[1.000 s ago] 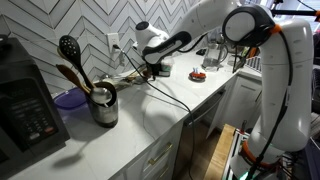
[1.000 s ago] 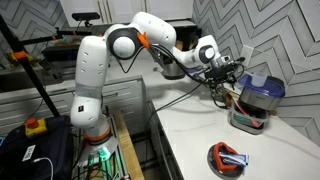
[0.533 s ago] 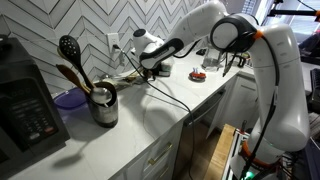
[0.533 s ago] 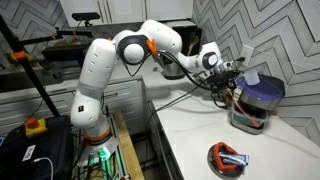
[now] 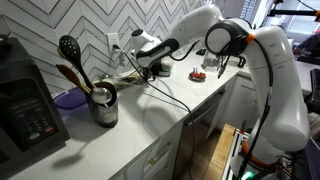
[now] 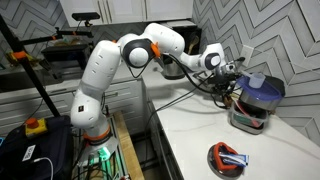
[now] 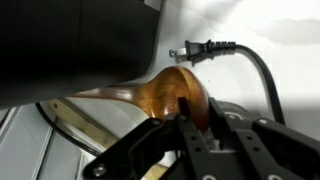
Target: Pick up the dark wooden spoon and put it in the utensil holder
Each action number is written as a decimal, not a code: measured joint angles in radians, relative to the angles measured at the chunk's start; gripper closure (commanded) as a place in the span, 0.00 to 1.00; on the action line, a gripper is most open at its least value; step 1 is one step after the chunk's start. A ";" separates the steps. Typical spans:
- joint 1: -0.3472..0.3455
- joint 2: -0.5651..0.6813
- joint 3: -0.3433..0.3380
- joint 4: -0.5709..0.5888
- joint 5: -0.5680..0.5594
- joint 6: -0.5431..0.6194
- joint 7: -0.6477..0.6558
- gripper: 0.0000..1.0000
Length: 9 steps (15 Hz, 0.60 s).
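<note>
Steel utensil holder (image 5: 104, 106) at left holds a black slotted spoon (image 5: 68, 46) and a brown utensil (image 5: 72, 74). Only the wrist view shows the dark wooden spoon (image 7: 172, 95) mid-frame, by the gripper (image 7: 186, 124); whether its fingers pinch it, I cannot tell.

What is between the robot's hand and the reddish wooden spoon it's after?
Nothing visible. In the wrist view the hand is right at the bowl of the dark wooden spoon. A black power plug and its cord lie just beyond the bowl, not between them.
</note>
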 measured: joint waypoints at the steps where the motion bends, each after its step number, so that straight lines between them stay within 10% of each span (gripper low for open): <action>1: 0.000 -0.001 0.000 0.011 0.008 -0.018 0.000 1.00; 9: -0.053 -0.136 0.031 0.054 0.267 -0.175 -0.215 0.96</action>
